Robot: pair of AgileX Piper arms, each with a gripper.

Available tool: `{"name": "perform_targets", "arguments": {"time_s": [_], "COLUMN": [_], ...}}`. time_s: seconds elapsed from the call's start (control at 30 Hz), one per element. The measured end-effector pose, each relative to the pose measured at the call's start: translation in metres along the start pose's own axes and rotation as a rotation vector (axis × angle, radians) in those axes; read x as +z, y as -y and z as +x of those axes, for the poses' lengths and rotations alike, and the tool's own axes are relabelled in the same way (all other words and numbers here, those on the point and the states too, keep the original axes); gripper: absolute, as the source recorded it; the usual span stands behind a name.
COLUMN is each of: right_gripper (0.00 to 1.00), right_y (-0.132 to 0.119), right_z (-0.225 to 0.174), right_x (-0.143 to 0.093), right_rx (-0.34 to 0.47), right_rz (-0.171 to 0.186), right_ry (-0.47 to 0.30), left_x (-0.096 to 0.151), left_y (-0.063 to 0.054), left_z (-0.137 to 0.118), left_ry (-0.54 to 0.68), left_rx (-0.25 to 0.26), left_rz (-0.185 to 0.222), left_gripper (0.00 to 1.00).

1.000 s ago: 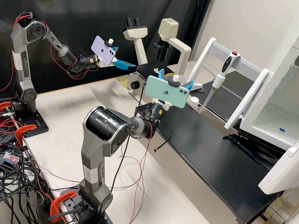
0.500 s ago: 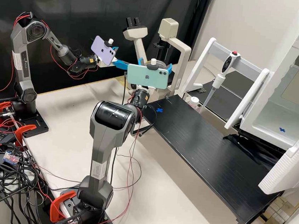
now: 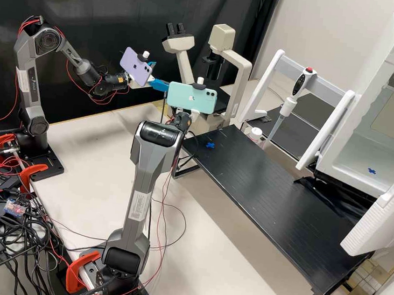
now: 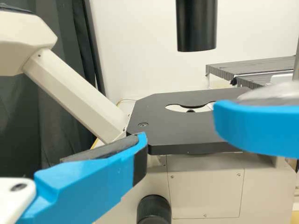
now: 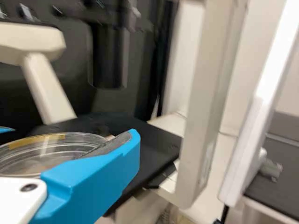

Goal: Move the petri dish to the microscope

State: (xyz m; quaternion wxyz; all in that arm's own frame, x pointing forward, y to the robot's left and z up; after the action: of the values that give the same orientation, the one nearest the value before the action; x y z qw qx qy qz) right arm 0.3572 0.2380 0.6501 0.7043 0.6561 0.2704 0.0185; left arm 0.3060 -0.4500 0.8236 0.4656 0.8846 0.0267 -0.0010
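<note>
dish (image 5: 42, 151) sits roughly level in our right gripper (image 5: 70, 135), closed on its sides beside the microscope's (image 3: 243, 72) black stage (image 4: 177, 128), probably so we can lower it flat without spilling or touching its base. we have the left gripper (image 3: 158, 75) near the microscope too, open and holding nothing, likely parked because setting the dish down should take just one arm.
</note>
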Motion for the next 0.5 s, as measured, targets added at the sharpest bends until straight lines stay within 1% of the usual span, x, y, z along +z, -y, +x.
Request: {"name": "perform_targets", "arguments": {"time_s": [0.1, 0.23, 0.27, 0.33, 0.37, 0.5], "right_gripper": [0.0, 0.0, 0.0, 0.0, 0.0, 0.0], "right_y": [-0.001, -0.008, -0.007, -0.006, -0.004, 0.002], "right_z": [0.013, 0.028, 0.03, 0.036, 0.041, 0.05], "right_x": [0.008, 0.015, 0.015, 0.015, 0.016, 0.019], "right_rx": [0.003, 0.031, 0.026, 0.025, 0.027, 0.027], "right_rz": [0.003, 0.027, 0.027, 0.019, 0.003, -0.01], "right_ry": [0.037, 0.065, 0.068, 0.064, 0.063, 0.064], "left_x": [0.0, 0.0, 0.0, 0.0, 0.0, 0.0], "left_y": [0.0, 0.0, 0.0, 0.0, 0.0, 0.0], "left_z": [0.0, 0.0, 0.0, 0.0, 0.0, 0.0], "left_ry": [0.0, 0.0, 0.0, 0.0, 0.0, 0.0], "left_rx": [0.0, 0.0, 0.0, 0.0, 0.0, 0.0], "left_rz": [0.0, 0.0, 0.0, 0.0, 0.0, 0.0], "left_gripper": [1.0, 1.0, 1.0, 1.0, 1.0, 1.0]}}
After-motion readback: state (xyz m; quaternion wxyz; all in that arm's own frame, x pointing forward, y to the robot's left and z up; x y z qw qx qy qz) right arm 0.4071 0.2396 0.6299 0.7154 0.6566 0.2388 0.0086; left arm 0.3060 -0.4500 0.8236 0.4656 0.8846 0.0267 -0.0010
